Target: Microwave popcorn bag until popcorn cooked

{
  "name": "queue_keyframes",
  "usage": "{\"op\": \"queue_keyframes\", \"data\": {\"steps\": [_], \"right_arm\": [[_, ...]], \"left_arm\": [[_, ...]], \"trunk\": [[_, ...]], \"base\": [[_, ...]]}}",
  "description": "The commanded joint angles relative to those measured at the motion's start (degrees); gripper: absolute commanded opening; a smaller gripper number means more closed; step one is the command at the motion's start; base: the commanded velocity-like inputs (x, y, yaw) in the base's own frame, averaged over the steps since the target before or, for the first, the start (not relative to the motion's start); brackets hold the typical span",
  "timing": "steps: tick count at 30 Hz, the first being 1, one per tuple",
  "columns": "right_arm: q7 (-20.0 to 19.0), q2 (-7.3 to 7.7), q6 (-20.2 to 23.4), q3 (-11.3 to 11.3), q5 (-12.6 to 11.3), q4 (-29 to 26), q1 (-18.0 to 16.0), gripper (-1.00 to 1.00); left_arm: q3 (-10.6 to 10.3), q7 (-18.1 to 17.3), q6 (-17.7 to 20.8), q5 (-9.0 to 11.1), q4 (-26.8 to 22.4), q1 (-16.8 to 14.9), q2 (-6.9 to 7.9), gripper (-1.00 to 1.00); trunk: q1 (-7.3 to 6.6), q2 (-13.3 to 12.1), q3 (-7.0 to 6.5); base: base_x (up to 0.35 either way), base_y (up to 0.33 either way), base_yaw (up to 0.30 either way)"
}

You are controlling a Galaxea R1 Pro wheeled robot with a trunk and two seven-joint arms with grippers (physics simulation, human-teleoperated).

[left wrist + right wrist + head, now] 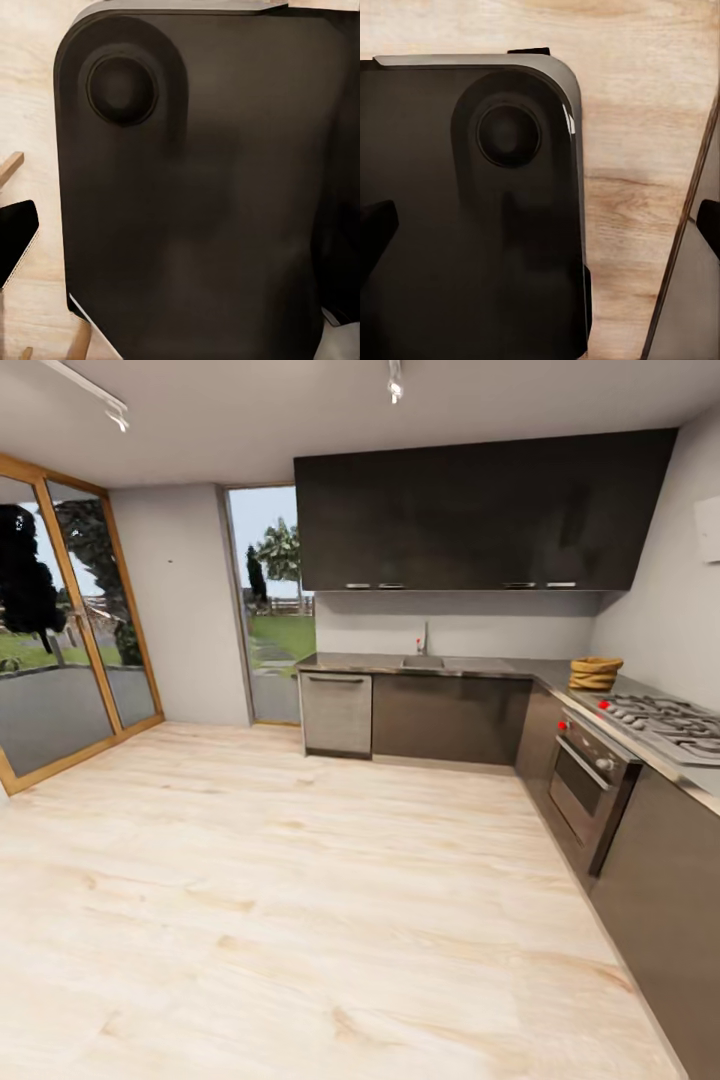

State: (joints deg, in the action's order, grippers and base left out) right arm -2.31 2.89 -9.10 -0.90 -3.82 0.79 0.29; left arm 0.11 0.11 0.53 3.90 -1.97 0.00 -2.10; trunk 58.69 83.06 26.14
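The popcorn bag (pixel 595 673), a small tan sack with a rolled rim, stands on the grey countertop (pixel 500 665) in the far right corner, beside the gas hob. It is too far off to tell whether there is popcorn in it. The microwave is out of view. In the left wrist view my left gripper (pixel 176 255) hangs over my own dark base, its fingertips (pixel 16 244) wide apart with nothing between them. In the right wrist view my right gripper (pixel 540 225) is open too, with one dark fingertip (pixel 375 229) at each side edge.
Wide light wood floor (pixel 280 880) lies between me and the counters. A gas hob (pixel 665 725) and a built-in oven (pixel 585 785) line the right side. A sink (pixel 422 660) and a dishwasher (pixel 336 712) are at the back. Glass doors (pixel 60 650) stand at the left.
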Motion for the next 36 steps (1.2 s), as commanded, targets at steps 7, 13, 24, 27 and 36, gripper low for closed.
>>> {"op": "queue_keyframes", "data": {"steps": [7,13,24,27,36], "right_arm": [[-0.24,0.01,-0.31,-0.05,-0.27,0.08,-0.02,1.00],[-0.24,0.01,-0.32,-0.07,-0.31,0.08,-0.02,1.00],[-0.24,0.01,-0.31,-0.06,-0.31,0.08,-0.02,1.00],[-0.20,0.01,-0.31,-0.07,-0.37,0.08,-0.02,1.00],[-0.15,0.01,-0.31,-0.07,-0.49,0.10,-0.02,1.00]], "left_arm": [[0.07,0.03,-0.44,0.41,-0.05,0.00,0.17,1.00],[0.06,0.01,-0.44,0.41,-0.05,0.00,0.10,1.00],[0.00,-0.02,-0.49,0.41,-0.05,0.00,0.07,1.00],[0.02,-0.02,-0.52,0.41,-0.05,0.00,0.08,1.00],[0.05,-0.01,-0.63,0.41,-0.05,0.00,0.13,1.00]], "trunk": [[0.03,0.02,0.04],[0.03,0.02,0.04],[0.03,0.02,0.04],[0.03,0.02,0.04],[0.03,0.02,0.04]], "base": [[0.323,0.000,0.000],[0.323,0.000,0.000],[0.323,0.000,-0.031],[0.323,0.000,-0.231],[0.287,0.058,-0.243]]}}
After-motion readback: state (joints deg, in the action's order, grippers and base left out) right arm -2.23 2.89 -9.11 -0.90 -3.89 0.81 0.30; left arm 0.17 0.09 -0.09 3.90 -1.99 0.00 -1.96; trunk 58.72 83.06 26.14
